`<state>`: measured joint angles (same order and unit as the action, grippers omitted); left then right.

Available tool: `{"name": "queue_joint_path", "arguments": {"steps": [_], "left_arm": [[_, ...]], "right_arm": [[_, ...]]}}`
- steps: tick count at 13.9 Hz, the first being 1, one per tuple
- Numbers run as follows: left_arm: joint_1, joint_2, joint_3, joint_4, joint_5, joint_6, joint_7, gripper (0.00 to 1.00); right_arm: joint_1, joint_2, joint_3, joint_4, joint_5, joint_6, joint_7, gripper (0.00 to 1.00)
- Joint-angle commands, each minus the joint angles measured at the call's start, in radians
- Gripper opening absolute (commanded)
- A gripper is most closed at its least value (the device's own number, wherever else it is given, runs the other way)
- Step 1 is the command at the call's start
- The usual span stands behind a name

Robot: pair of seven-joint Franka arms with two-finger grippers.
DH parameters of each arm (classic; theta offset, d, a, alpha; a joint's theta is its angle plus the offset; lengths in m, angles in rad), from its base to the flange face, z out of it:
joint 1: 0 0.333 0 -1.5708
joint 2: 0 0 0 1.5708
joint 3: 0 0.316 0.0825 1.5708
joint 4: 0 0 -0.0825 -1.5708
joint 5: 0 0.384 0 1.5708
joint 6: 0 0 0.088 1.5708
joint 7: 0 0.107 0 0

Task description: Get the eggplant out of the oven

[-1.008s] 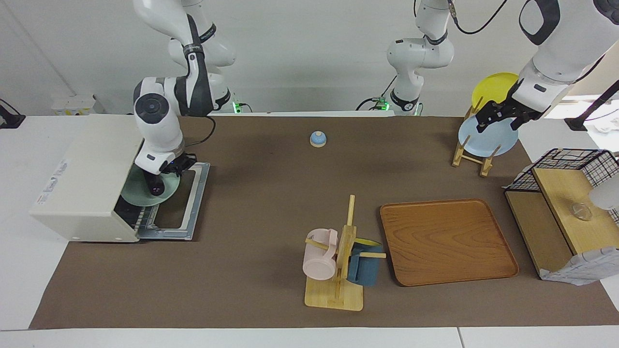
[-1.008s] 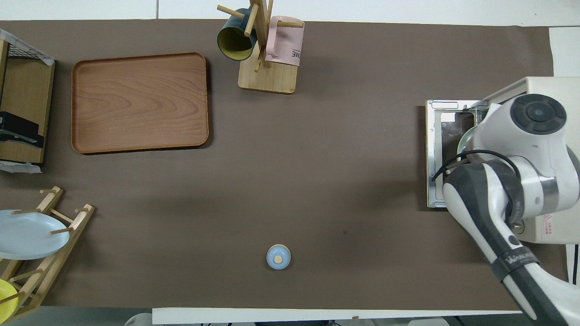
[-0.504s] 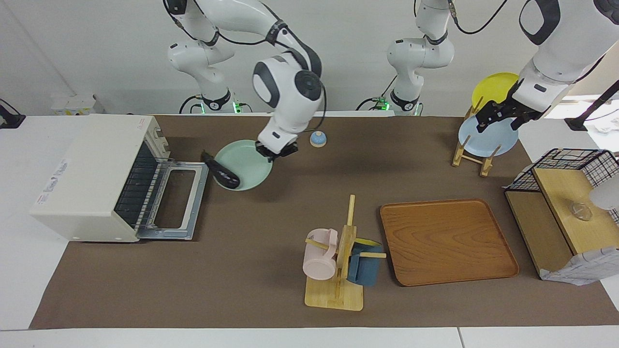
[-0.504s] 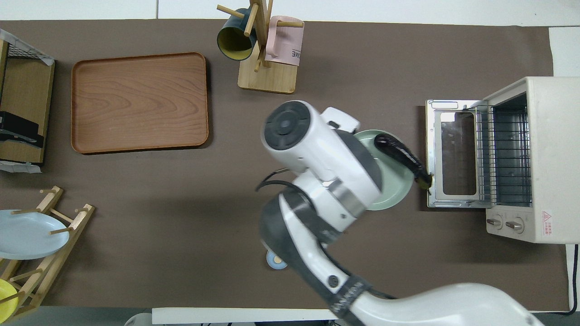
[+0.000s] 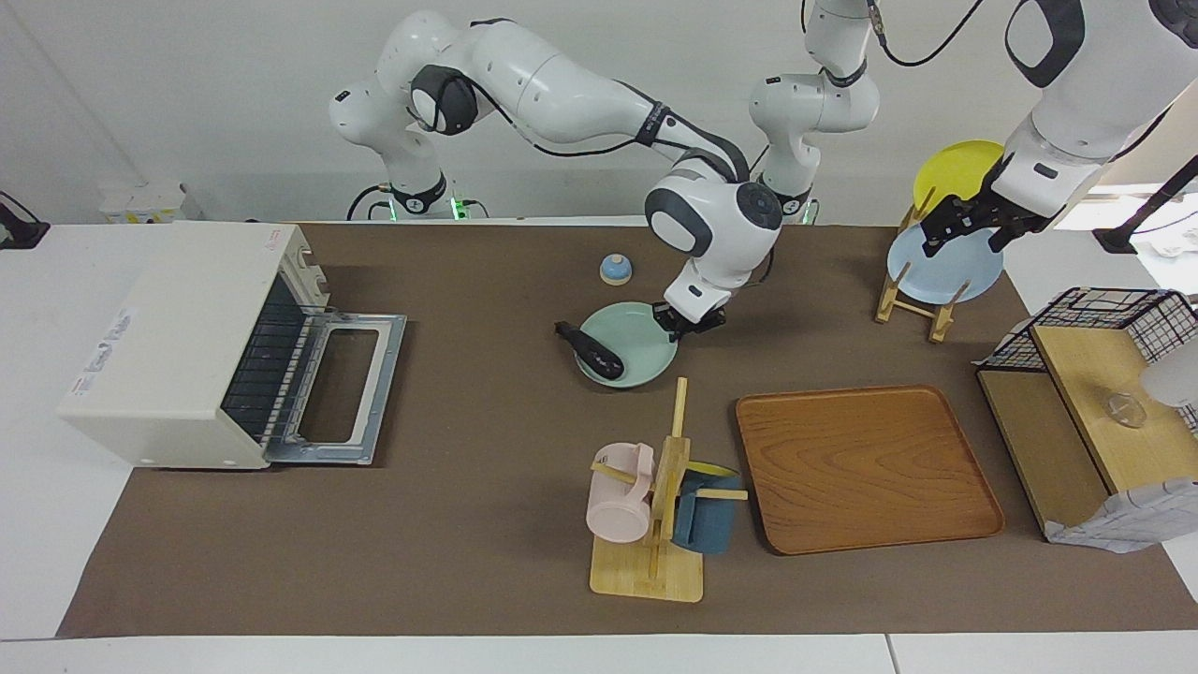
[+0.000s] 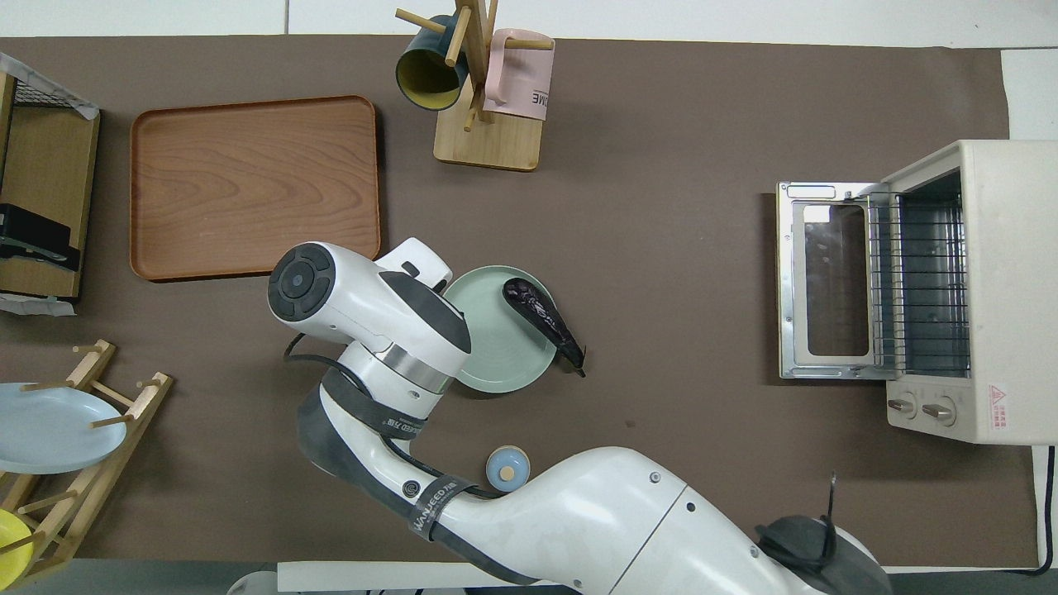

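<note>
The cream-white oven (image 5: 178, 346) stands at the right arm's end of the table, its door (image 5: 342, 388) dropped open and its wire rack (image 6: 926, 281) bare. The dark purple eggplant (image 5: 591, 349) lies on a mint-green plate (image 5: 641, 360) in the middle of the table, its stem end poking past the rim toward the oven (image 6: 992, 248). My right gripper (image 5: 688, 321) is down at the plate's rim, on the side away from the eggplant (image 6: 541, 318). The right wrist hides that edge of the plate (image 6: 496, 355) from above. My left gripper (image 5: 962, 241) waits, open, over the plate rack.
A small blue bell (image 5: 615, 270) sits just nearer to the robots than the plate. A mug tree (image 5: 655, 505) with a pink and a blue mug and a wooden tray (image 5: 866, 468) lie farther out. A plate rack (image 5: 922, 300) and a wire-basket shelf (image 5: 1095, 374) stand at the left arm's end.
My right arm has carried the plate with the eggplant from the oven's door out to the middle of the table. The left arm has not moved.
</note>
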<state>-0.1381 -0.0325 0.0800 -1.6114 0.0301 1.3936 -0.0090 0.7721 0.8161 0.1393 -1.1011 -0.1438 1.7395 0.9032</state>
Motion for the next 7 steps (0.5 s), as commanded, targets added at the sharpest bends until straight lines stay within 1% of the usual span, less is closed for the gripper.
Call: {"name": "queue_joint_path", "arguments": {"steps": [1, 2, 3, 4, 5, 6, 7], "left_arm": [[-0.012, -0.056, -0.003, -0.074, -0.021, -0.038, -0.014, 1.00], [-0.027, -0.114, -0.022, -0.194, -0.050, 0.047, -0.084, 1.00], [-0.088, -0.188, -0.054, -0.344, -0.064, 0.214, -0.221, 1.00], [-0.156, -0.232, -0.063, -0.461, -0.065, 0.349, -0.343, 1.00], [-0.241, -0.234, -0.063, -0.520, -0.067, 0.440, -0.450, 1.00], [-0.312, -0.201, -0.063, -0.536, -0.068, 0.493, -0.567, 1.00], [-0.386, -0.132, -0.063, -0.535, -0.070, 0.572, -0.717, 1.00]], "right_arm": [[-0.028, -0.021, 0.005, 0.049, 0.004, -0.040, -0.007, 0.42], [-0.060, -0.097, -0.003, 0.041, -0.003, -0.066, -0.070, 0.50], [-0.123, -0.150, -0.001, -0.009, -0.010, -0.086, -0.152, 0.50], [-0.187, -0.229, 0.000, -0.098, -0.010, -0.109, -0.208, 0.49], [-0.253, -0.318, 0.000, -0.240, -0.007, -0.091, -0.254, 0.43], [-0.322, -0.419, 0.000, -0.396, -0.003, -0.028, -0.323, 0.32], [-0.383, -0.501, 0.002, -0.534, -0.003, 0.018, -0.405, 0.23]]}}
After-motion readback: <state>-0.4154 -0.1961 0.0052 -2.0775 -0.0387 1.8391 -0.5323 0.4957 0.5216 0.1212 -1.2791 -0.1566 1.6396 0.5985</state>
